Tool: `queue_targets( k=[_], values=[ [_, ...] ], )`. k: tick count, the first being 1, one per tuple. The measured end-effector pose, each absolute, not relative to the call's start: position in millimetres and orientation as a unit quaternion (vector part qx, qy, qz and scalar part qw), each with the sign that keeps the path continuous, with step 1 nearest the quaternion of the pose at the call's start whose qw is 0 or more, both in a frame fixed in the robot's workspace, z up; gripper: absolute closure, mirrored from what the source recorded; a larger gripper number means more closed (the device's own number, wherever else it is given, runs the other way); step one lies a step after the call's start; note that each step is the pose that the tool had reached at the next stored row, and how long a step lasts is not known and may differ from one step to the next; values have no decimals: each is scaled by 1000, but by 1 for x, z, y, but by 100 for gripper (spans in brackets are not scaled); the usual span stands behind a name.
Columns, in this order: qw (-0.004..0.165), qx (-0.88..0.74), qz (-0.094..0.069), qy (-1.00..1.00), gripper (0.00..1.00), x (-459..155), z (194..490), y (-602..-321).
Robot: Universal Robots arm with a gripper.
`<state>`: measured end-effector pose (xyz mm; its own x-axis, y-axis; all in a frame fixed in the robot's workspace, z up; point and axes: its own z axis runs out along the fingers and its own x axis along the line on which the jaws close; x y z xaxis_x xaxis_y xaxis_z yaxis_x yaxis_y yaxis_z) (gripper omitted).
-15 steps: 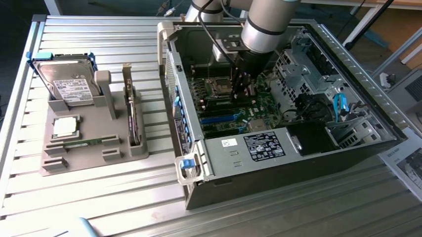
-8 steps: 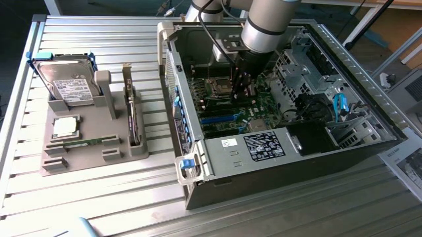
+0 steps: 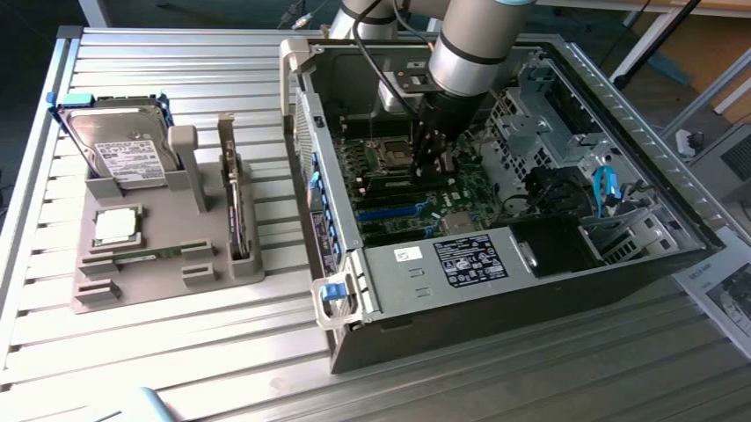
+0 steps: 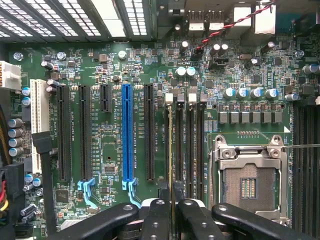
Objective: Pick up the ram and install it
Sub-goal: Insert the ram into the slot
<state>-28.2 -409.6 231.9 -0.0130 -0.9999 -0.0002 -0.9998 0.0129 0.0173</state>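
- The arm (image 3: 476, 40) is a thick round tube of silver-grey metal, with a dark band round it near its lower end.
- Below the band, the wrist (image 3: 441, 107) is black and narrower.
- A thin black cable (image 3: 373, 61) runs alongside the arm.
- The gripper (image 4: 170, 192) is glossy black, with curved links and two slim fingers (image 4: 159, 220), and a small silver screw at each joint.

table (image 3: 176, 352): ribbed aluminium, below the gripper (image 3: 430, 154) | floor (image 3: 24, 132): dark, well aside of it | white legs (image 3: 663, 40): far beyond it
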Motion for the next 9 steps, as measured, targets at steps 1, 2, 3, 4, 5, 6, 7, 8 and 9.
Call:
queue_targets(
  k=[1, 2, 3, 4, 5, 6, 7, 8, 9],
  values=[
    [6, 702, -6, -712, 87, -28, 232, -410],
    [6, 702, -6, -712, 87, -28, 233, -410],
    [6, 702, -6, -712, 87, -28, 234, -410],
    [6, 702, -6, -712, 87, -28, 234, -410],
    [6, 702, -6, -712, 87, -28, 234, -410],
    [6, 702, -6, -712, 87, -28, 235, -410],
    [6, 702, -6, -712, 87, -28, 236, -410],
    [6, 702, -6, -712, 87, -28, 236, -410],
    [6, 702, -6, -712, 87, -28, 236, -410]
  ],
)
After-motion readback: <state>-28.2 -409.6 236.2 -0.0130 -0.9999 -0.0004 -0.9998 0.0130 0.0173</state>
